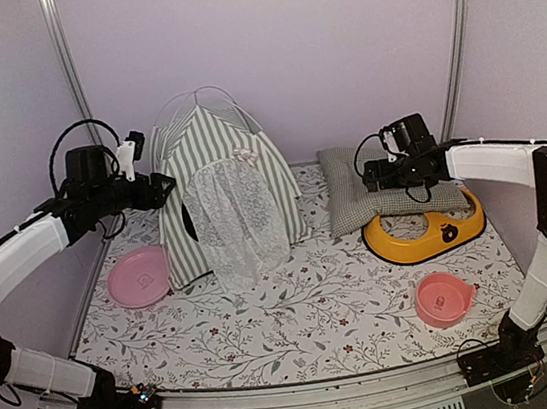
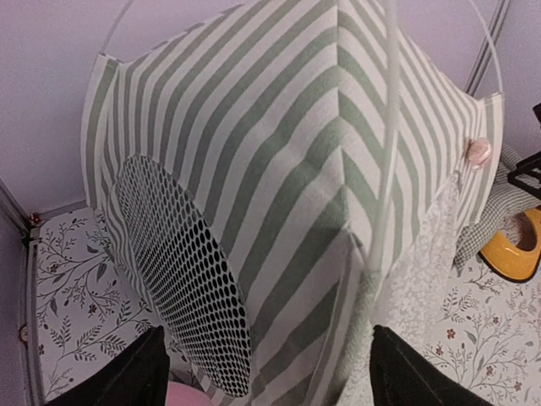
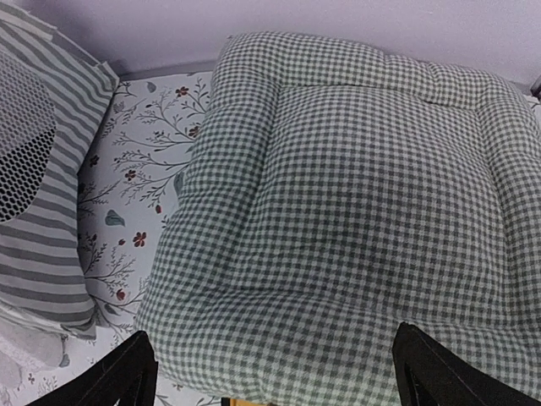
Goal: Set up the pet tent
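Floral worktop [image 1: 308, 311]: pet tent [image 1: 227, 195] stands upright toward the far-left corner. Left tool [image 1: 161, 189] is open beside its striped wall, and right tool [image 1: 379, 176] is open over the cushion [image 1: 346, 200]. I'd retreat left gently, clear of the poles [image 1: 201, 95].

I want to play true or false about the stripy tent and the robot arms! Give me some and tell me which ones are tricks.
1. The pet tent stands upright on the flowery mat. True.
2. The right gripper is gripping the checked cushion. False: it is open above the cushion and holds nothing.
3. A flat pink plate lies to the left of the tent. True.
4. The cushion is inside the tent. False: it lies outside, to the tent's right, next to the yellow bowl.
5. The left gripper is squeezed shut on a tent pole. False: its fingers are wide apart, beside the tent's left wall.
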Tool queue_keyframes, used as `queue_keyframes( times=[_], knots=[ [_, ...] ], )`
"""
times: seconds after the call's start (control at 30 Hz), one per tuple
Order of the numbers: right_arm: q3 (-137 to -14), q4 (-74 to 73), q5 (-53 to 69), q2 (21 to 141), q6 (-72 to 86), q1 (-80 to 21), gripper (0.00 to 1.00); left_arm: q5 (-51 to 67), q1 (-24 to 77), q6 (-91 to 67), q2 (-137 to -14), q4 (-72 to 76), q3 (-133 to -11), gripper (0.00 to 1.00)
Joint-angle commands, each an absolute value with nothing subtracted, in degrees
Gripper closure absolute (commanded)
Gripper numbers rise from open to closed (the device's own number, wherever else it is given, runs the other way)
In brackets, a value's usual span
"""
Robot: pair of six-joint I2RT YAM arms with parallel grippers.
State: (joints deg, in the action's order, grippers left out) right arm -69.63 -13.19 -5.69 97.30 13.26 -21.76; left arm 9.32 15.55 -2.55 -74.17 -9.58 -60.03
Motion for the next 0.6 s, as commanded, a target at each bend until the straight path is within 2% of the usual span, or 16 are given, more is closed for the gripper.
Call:
queue_keyframes(
  times=[0.0,0.2,0.57],
  knots=[
    [-75.6,-17.9,-8.0,101.5,11.8,-18.7,0.01,5.6,15.1,-5.0,-69.5,-10.7,-61.4,0.15],
    [-87.8,-18.9,-6.3,111.5,9.7,-13.7,0.01,7.1,15.7,-7.6,-65.2,-11.3,-61.9,0.02],
    [-102.6,-26.1,-5.8,129.4,10.1,-12.3,0.01,4.3,28.3,-11.0,-63.1,-14.8,-64.1,0.01]
  ],
)
